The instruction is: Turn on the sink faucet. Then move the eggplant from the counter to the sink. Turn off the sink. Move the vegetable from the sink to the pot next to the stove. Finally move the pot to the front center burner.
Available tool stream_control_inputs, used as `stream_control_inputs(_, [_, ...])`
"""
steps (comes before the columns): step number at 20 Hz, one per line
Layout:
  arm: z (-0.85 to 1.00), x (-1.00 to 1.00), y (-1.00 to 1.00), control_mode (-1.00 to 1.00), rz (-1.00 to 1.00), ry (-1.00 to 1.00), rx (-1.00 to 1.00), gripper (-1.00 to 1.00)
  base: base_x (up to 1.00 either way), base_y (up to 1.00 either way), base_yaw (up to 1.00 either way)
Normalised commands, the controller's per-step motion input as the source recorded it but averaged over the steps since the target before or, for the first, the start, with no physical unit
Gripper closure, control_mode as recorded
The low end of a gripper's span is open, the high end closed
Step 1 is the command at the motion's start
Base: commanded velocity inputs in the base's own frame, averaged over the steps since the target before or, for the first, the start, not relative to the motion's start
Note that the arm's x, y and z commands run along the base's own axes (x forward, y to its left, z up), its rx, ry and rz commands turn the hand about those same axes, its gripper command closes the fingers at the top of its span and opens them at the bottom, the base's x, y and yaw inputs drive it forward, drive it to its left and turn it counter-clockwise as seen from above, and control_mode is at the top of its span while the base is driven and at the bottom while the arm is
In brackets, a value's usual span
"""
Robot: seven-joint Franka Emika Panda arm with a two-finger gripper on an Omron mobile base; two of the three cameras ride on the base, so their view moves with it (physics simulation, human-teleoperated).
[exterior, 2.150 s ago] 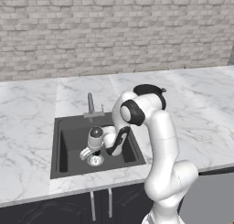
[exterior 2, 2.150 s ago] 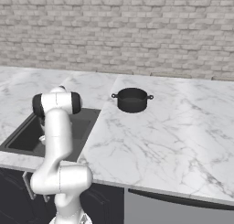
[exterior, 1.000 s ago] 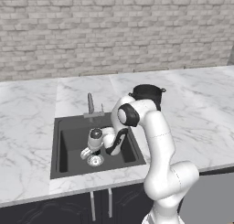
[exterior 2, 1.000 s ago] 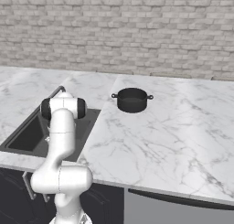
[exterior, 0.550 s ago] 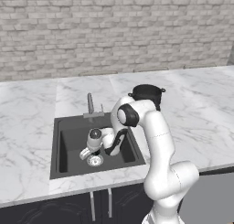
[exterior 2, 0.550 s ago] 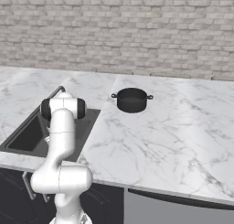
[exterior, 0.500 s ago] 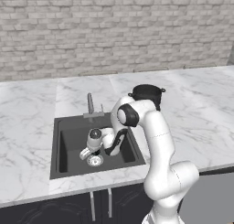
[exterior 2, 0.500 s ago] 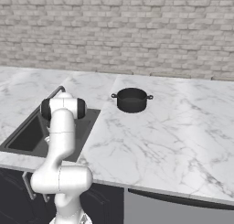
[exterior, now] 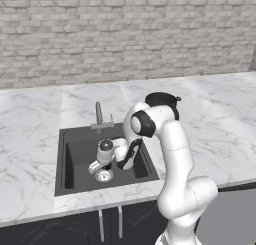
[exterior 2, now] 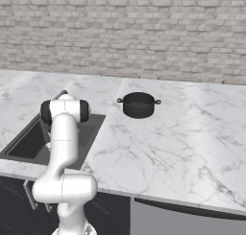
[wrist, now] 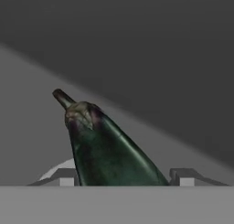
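In my hand view, the dark, near-black elongated eggplant (wrist: 107, 150) runs lengthwise away from the camera, stem tip up and to the left, its body between my two finger tips (wrist: 65, 178). The two-finger gripper (exterior: 95, 167) looks closed on it, down inside the dark grey rectangular sink (exterior: 72, 154) by the round silver drain (exterior: 104, 176). My white arm folds over from the white marble counter (exterior: 210, 124), elbow high, wrist reaching down into the basin.

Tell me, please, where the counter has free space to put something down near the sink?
Free: the counter left of the sink, and the wide stretch right of the black pot toward the front edge. Crowded: the sink, where the gripper and eggplant sit over the drain, and the faucet behind.
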Motion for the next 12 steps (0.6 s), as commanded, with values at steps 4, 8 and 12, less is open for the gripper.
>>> stream_control_inputs(4, [0.59, -0.28, 0.0, -1.0, -0.03, 0.0, 0.0, 1.0, 0.0, 0.0, 0.0])
stream_control_inputs(8, [0.58, -0.34, -0.01, -1.0, -0.02, 0.0, 0.0, 1.0, 0.0, 0.0, 0.0])
stream_control_inputs(12, [0.43, -0.39, -0.13, -1.0, 0.0, 0.0, 0.0, 1.0, 0.0, 0.0, 0.0])
